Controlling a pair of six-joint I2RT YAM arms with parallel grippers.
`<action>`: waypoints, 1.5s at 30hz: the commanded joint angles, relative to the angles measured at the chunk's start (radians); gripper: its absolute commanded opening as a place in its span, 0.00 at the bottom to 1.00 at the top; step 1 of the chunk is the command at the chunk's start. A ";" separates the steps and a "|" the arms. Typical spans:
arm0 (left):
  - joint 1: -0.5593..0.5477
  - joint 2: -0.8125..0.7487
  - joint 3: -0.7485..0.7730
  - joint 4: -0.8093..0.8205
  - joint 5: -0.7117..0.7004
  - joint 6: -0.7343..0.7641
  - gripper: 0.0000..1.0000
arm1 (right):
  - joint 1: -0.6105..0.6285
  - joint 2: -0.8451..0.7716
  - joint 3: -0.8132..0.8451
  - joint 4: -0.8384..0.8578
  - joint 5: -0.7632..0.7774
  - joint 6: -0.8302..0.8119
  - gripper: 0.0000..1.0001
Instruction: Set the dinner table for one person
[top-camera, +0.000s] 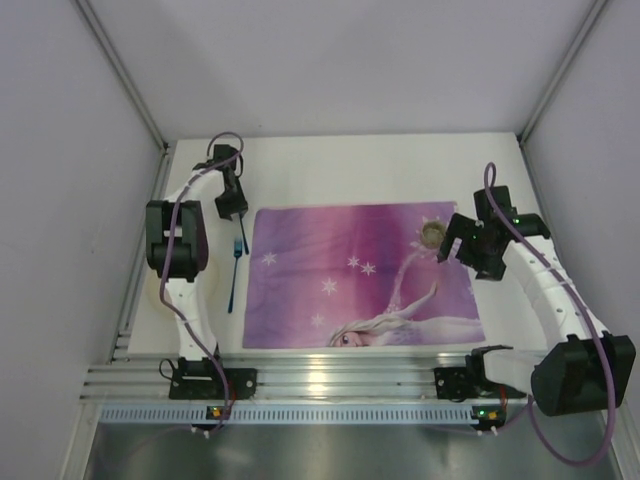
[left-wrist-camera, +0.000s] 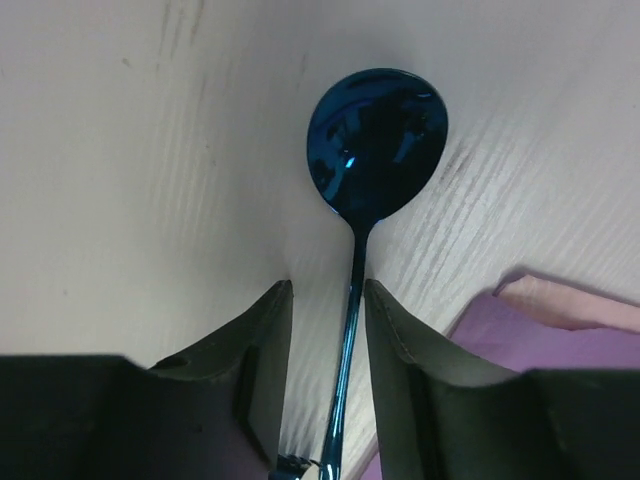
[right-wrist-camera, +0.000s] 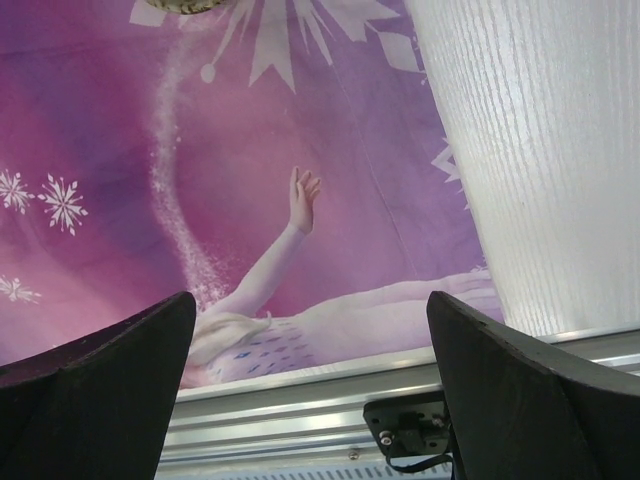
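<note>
Starting with the large, plain white, smooth rectangular dinner table (top-camera: 350, 165): fills the middle of the overhead view, from the silver metal rail (top-camera: 320, 380) at the bottom up to the back. Carries a purple cartoon-princess fabric placemat (top-camera: 340, 270) flat across its centre, with a small round brownish object (top-camera: 432, 235) near the mat's upper right corner, too small to identify.

Over to the left of the placemat: a slim, glossy dark-blue metal fork (top-camera: 232, 280) lying on bare tabletop, tines toward the top of the frame. Just above it, a glossy dark-blue metal spoon (left-wrist-camera: 378, 140), bowl pointing away from the wrist camera, handle running back between the fingers of the left gripper (left-wrist-camera: 328, 290). Stands narrowly apart there, straddling the handle, with a sliver of gap on the left side; not clamped.

On to the right gripper (right-wrist-camera: 310, 300), right of frame: hovers over the right side of the placemat, spread wide, holds nothing.
</note>
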 joint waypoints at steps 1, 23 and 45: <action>0.005 0.065 0.053 0.000 -0.018 0.023 0.39 | 0.008 0.017 0.048 0.043 0.005 -0.006 1.00; -0.027 -0.049 0.312 -0.037 0.106 0.012 0.00 | 0.006 0.056 0.079 0.067 -0.007 -0.028 1.00; -0.825 0.070 0.276 0.118 0.137 -0.599 0.00 | 0.006 -0.151 -0.033 0.009 0.033 -0.048 1.00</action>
